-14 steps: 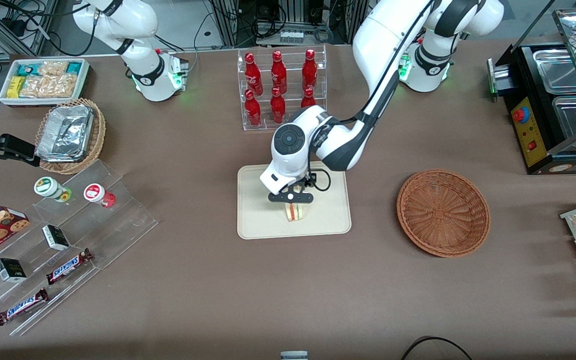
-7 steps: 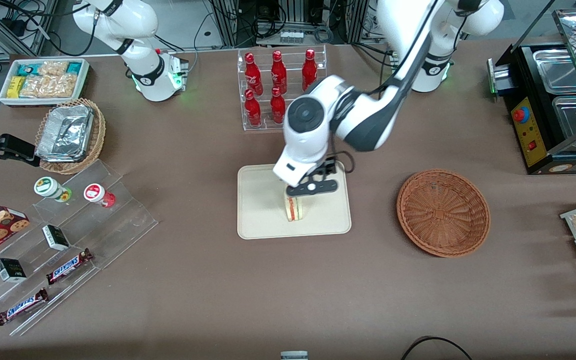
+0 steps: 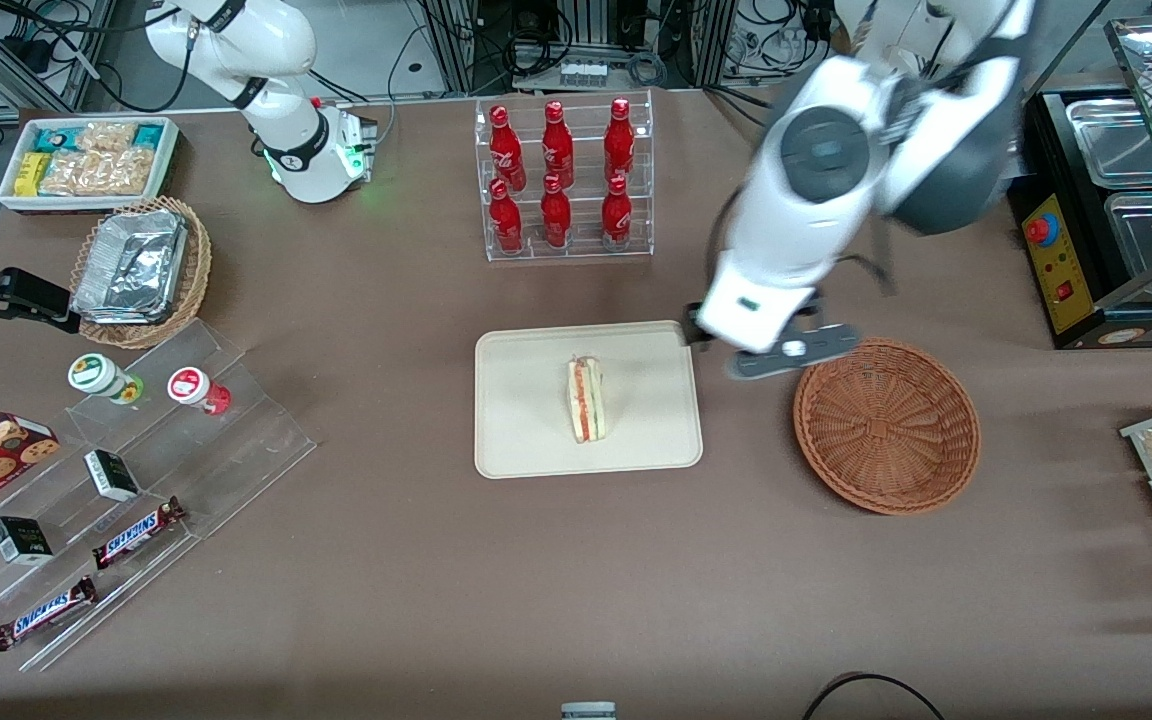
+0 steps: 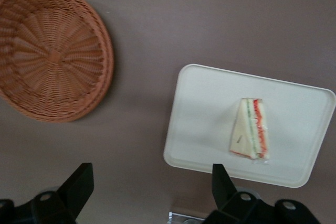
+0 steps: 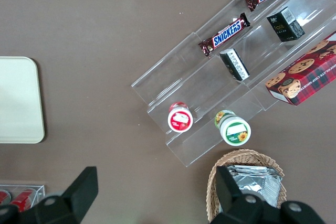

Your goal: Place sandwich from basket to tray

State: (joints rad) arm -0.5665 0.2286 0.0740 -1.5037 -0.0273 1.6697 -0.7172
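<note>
The sandwich [image 3: 586, 399], a pale wedge with orange-red and green filling, lies on the cream-beige tray [image 3: 526, 440] at mid table; it also shows in the left wrist view [image 4: 251, 135] on the tray [image 4: 199, 114]. The reddish-brown wicker basket [image 3: 886, 425] holds nothing and sits beside the tray, toward the working arm's end; it also shows in the left wrist view [image 4: 50, 59]. My left gripper [image 3: 781, 362] hangs open and empty, high above the table between tray and basket. Its fingers [image 4: 79, 184] stand wide apart.
A clear rack of red bottles [image 3: 561, 180] stands farther from the front camera than the tray. A black food warmer [image 3: 1106, 210] sits at the working arm's end. A tan basket of foil containers [image 3: 141, 270] and acrylic snack steps [image 3: 126, 480] lie toward the parked arm's end.
My left gripper has let go of the sandwich, risen and swung away from the tray toward the basket. The sandwich stays on the tray.
</note>
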